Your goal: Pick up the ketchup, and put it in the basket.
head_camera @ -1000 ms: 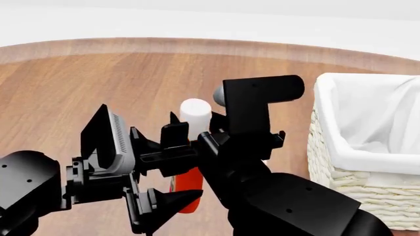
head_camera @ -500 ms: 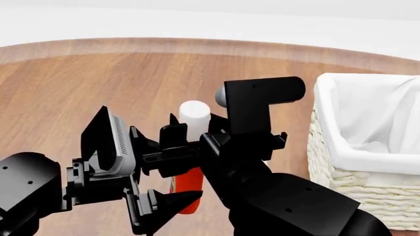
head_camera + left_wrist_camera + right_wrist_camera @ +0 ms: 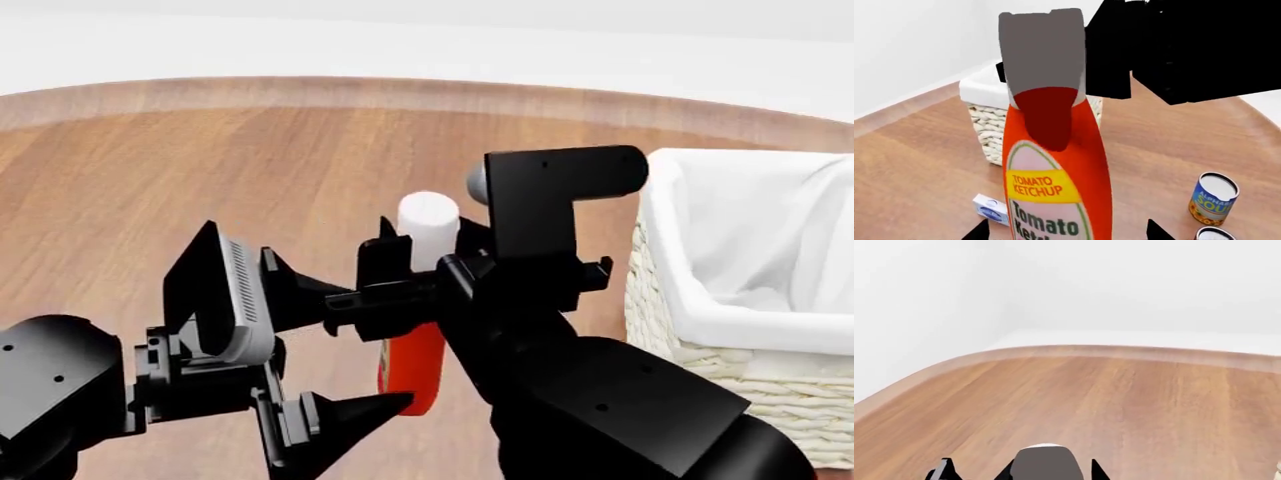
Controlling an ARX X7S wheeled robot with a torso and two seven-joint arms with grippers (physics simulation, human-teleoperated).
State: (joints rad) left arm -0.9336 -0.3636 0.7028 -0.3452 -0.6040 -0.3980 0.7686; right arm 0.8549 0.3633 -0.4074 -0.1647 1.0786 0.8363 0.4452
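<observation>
A broad wooden table (image 3: 200, 190) with a warm brown grain and a curved, paler edge band is seen in the head view, filling most of the frame; the same rounded edge is shown in the right wrist view. Beyond the edge, only a plain white wall and floor are visible, without detail.

The ketchup (image 3: 420, 330) is held upright near the middle of the head view, its white cap above the black arm parts and its orange-red body below them. It is gripped by the right gripper (image 3: 407, 290), whose jaws are closed against the bottle just under the cap; in the right wrist view only the top of the cap is seen between the dark finger tips. Whether the bottle's base touches the table cannot be told.

The left gripper (image 3: 334, 420) is found at about 7 o'clock from the bottle, its pointed fingers spread apart and holding nothing. In the left wrist view the bottle's yellow "Tomato Ketchup" label is seen close up.

The basket (image 3: 747, 300) is placed at about 3 o'clock from the bottle, near it but apart, its white liner folded over the woven rim.

In the left wrist view a blue soup can (image 3: 1214, 198), the top of a second can (image 3: 1214, 233) and a small white box (image 3: 991, 208) are seen resting on the table.
</observation>
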